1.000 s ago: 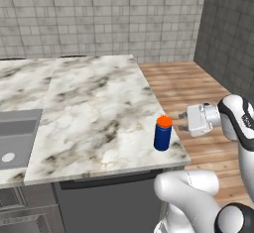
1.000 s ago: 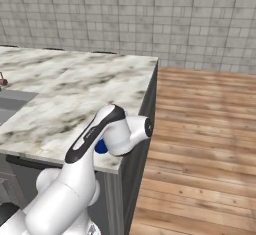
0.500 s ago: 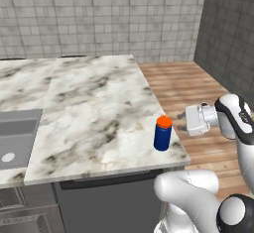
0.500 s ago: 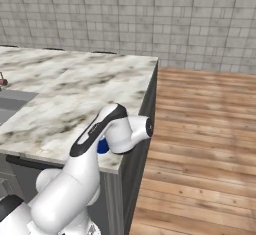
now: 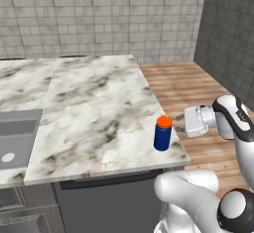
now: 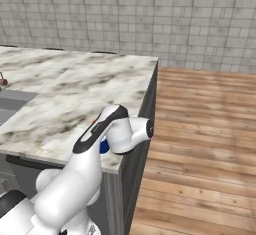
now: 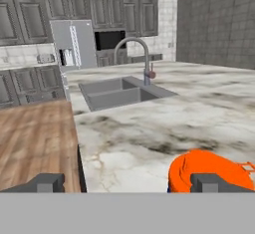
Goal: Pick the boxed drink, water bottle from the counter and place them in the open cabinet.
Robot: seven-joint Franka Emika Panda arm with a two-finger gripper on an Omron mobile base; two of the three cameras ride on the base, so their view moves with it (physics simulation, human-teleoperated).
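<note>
The water bottle (image 5: pixel 162 137), dark blue with an orange-red cap, stands upright near the front right corner of the counter (image 5: pixel 94 103). My gripper (image 5: pixel 179 124) hangs level just right of the cap, past the counter's edge, and points at it, open and holding nothing. In the hand view the orange cap (image 7: pixel 206 169) sits low and right, in line with one fingertip (image 7: pixel 215 182) rather than in the gap of the gripper (image 7: pixel 130 183). In the right base view my arm covers the bottle except for a blue sliver (image 6: pixel 103 147). The boxed drink and the open cabinet are out of view.
A sink (image 5: pixel 15 138) is set in the counter at the left; its faucet (image 7: pixel 142 54) shows beyond the marble. Wooden floor (image 6: pixel 200 129) lies right of the counter end. A tiled wall runs behind, with dark cabinets and a fridge (image 7: pixel 74 44) far across.
My hand has crept a little left, closer to the bottle's cap. The bottle has not moved and the jaws stay wide apart.
</note>
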